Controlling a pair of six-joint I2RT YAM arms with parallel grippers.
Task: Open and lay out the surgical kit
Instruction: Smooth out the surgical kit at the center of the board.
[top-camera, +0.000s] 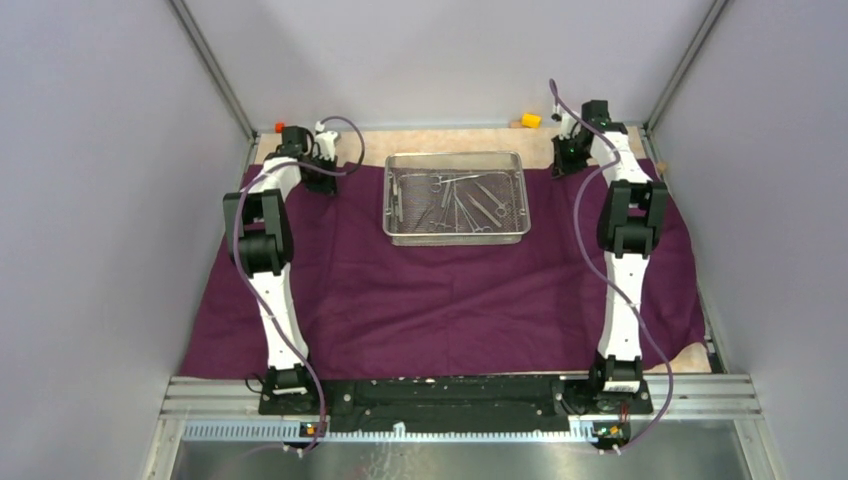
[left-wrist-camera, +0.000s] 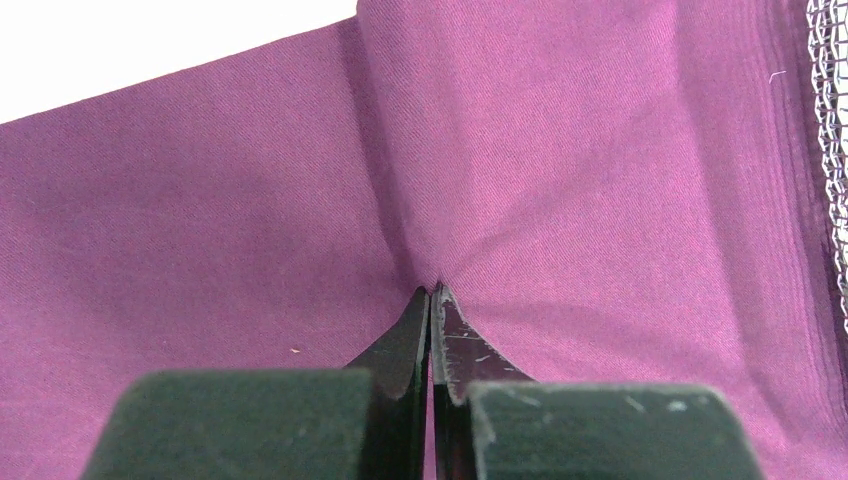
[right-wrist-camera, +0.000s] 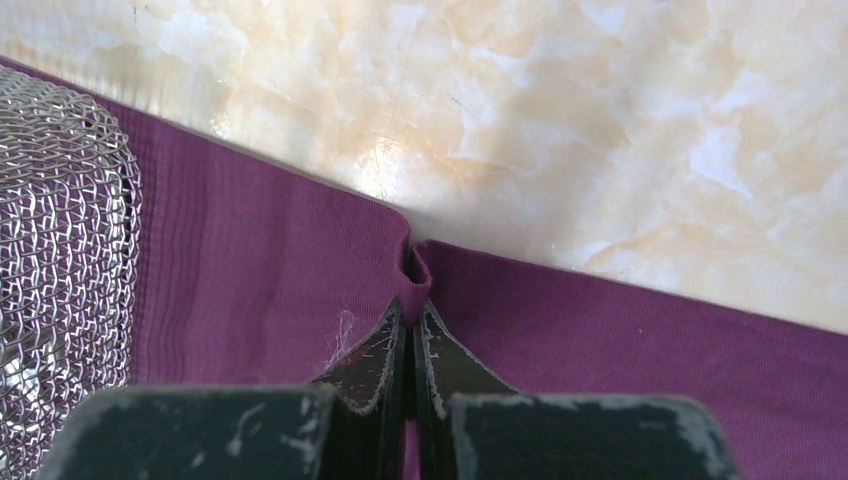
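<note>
Enclosure: pale grey walls (top-camera: 100, 220) are being shown on three sides, with the marbled beige worktop (top-camera: 470, 138) being exposed only along the far edge and at the near right corner.
Cloth wrap: the large dark purple cloth wrap (top-camera: 440, 290) is being shown spread flat over most of the worktop, its near edge being laid just before the arm bases.
Tray: the silver wire-mesh tray (top-camera: 455, 155) is being carried upright on the far middle of the cloth wrap, between the two arms.
Instruments: slim steel clamps and tweezers (top-camera: 460, 198) are being contained inside the tray, crossed over one another; single pieces can be told apart.
Left fingers: the left fingers (left-wrist-camera: 400, 345) are being pressed together on a small pinch of the cloth wrap near its far left corner. Creases are being drawn toward the tips, and the tray's mesh is being shown at the right edge of the left wrist view.
Right fingers: the right fingers (right-wrist-camera: 375, 360) are being pressed together on the far edge of the cloth wrap near its far right corner. A small fold is being bunched at the tips, just beside bare worktop.
Blocks: a yellow block (top-camera: 531, 120) is being shown on the bare worktop to the far right of the tray, and an orange block (top-camera: 280, 127) at the far left corner, both apart from the cloth wrap.
</note>
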